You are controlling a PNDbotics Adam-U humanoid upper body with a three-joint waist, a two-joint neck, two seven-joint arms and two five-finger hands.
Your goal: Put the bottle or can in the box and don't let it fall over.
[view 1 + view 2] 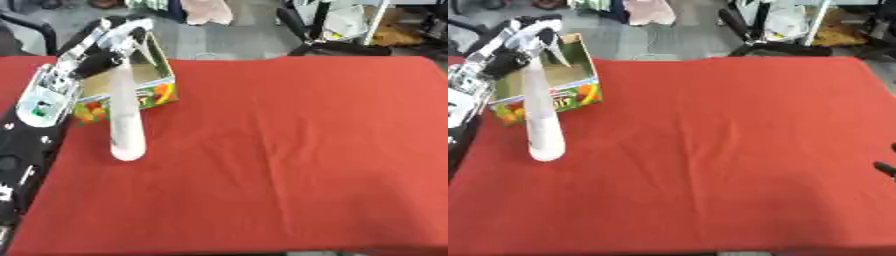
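Our left hand point(118, 37) has its fingers curled around the top of the bottle point(125, 115). We hold it near the neck, so the long body hangs down below the fingers. The fingers are closed on it, but the picture is blurry and we cannot tell just how each one sits.

The bottle is tall, thin and white. It looks smooth and hard, like plastic, and it gets a bit wider at the bottom. Its round bottom shows low against the red cloth point(280, 150), closer to us than the fingers. We cannot tell if it touches the cloth or hangs just above it. We think we hold it high up so it stays straight and does not tip.

Right under the fingers and a little behind the bottle is the box point(140, 90). It is made of cardboard, open on top, green and brown inside, with bright fruit colors on its front side. The bottle is not in the box yet. It is just in front of it.

The cloth is soft and has small wrinkles. It spreads far to the right of the fingers.

A bit of our right hand point(885, 168) peeks in at the far right edge. We cannot tell what its fingers do.
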